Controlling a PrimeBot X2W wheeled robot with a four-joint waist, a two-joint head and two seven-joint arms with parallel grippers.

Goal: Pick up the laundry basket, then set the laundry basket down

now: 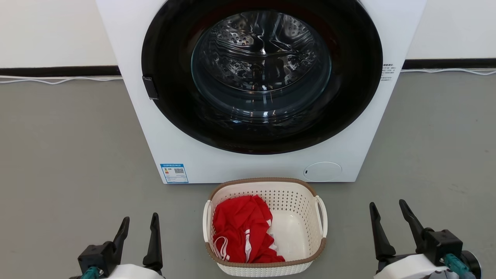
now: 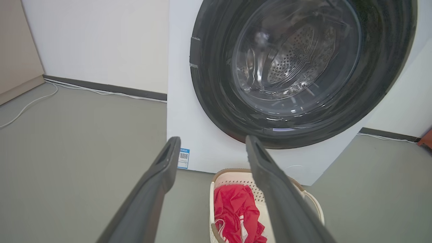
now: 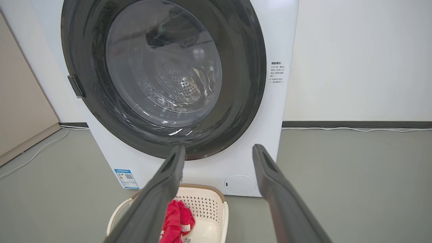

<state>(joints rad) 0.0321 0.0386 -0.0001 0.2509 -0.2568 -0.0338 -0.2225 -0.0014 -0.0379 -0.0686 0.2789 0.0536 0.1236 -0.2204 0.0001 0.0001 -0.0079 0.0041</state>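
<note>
Cream plastic laundry basket (image 1: 294,201) sat between the left claw (image 1: 140,217) and right claw (image 1: 388,203), both open and empty; an uneven lift could have tipped out its red garment (image 1: 240,228)

Head view. Grey floor (image 1: 62,162) running from bottom edge up to dark skirting (image 1: 58,71) at wall. White washing machine (image 1: 232,164) standing on floor at 12 o'clock, door facing viewer. Cream laundry basket (image 1: 294,197) sitting upright on floor at 6 o'clock, just in front of machine base, no floor showing between them. White cable (image 1: 58,80) lying along floor beside skirting, trailing out toward 9 and 3 o'clock.
</note>
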